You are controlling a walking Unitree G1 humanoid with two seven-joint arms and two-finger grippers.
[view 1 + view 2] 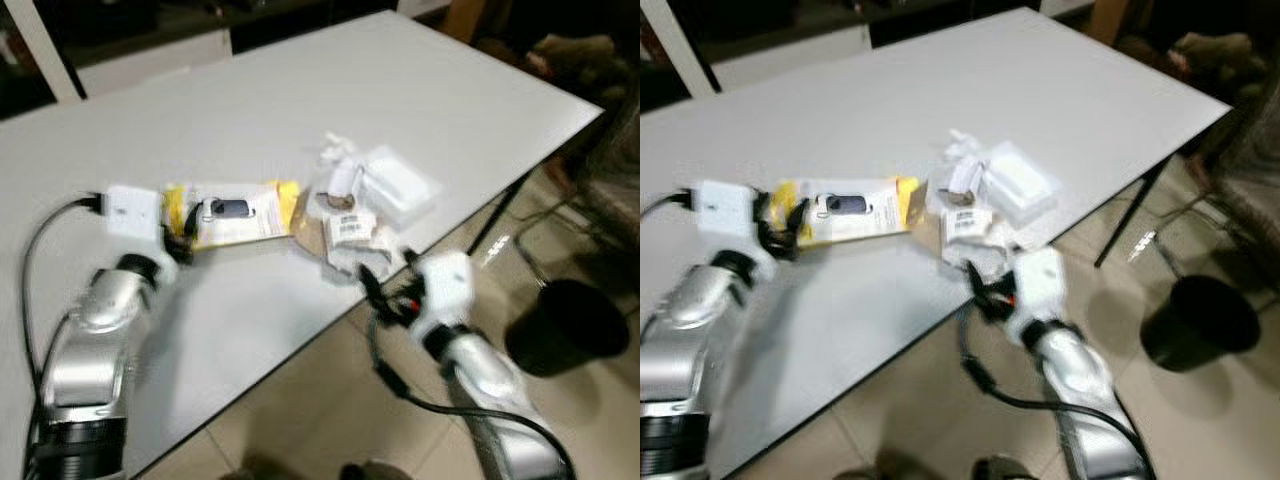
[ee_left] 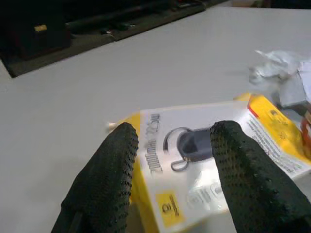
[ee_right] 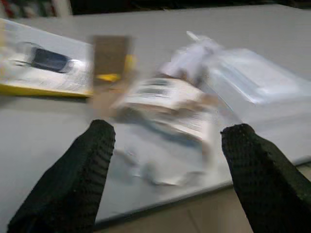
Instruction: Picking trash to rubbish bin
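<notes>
A flat yellow and white package (image 1: 235, 212) with a dark item pictured on it lies on the white table (image 1: 300, 90). My left gripper (image 1: 180, 235) is open at the package's left end, with its fingers (image 2: 109, 179) on either side of the package edge (image 2: 194, 160). To the right lies a heap of trash: a clear plastic bag with a label (image 1: 350, 235), crumpled white paper (image 1: 335, 160) and a white packet (image 1: 400, 185). My right gripper (image 1: 375, 288) is open just off the table's near edge, facing the bag (image 3: 165, 104) without touching it.
A black rubbish bin (image 1: 568, 325) stands on the tiled floor to the right of the table. A black table leg (image 1: 495, 215) runs down beside it. Dark furniture lines the far side of the room.
</notes>
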